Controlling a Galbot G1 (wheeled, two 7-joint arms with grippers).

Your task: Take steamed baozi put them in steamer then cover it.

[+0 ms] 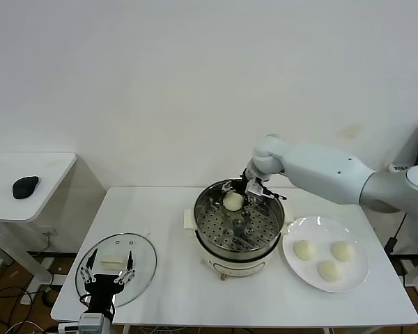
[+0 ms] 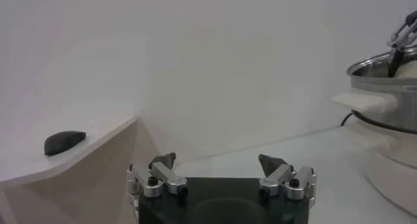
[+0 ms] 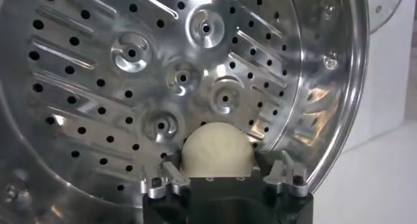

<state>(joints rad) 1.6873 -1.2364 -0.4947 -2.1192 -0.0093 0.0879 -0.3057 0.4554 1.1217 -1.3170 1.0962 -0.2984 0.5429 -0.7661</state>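
On the white table (image 1: 174,278), the round stainless-steel steamer (image 1: 238,233) holds one cream-white baozi (image 1: 233,201) on its perforated tray, at the far rim. My right gripper (image 1: 245,192) stands spread around that bun, its fingers beside it. Three buns lie on the white plate (image 1: 292,268); the clear glass cover (image 1: 143,268) lies flat under my left gripper (image 1: 107,278), jaws apart.

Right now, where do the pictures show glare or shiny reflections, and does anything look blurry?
Right wrist view: the round shiny stainless-steel steamer throws bright glare off its perforated tray. Head view: even light, soft shadows, the round clear glass cover slightly reflective. Left wrist view: the wall looks hazy, the dark object on the side table soft.
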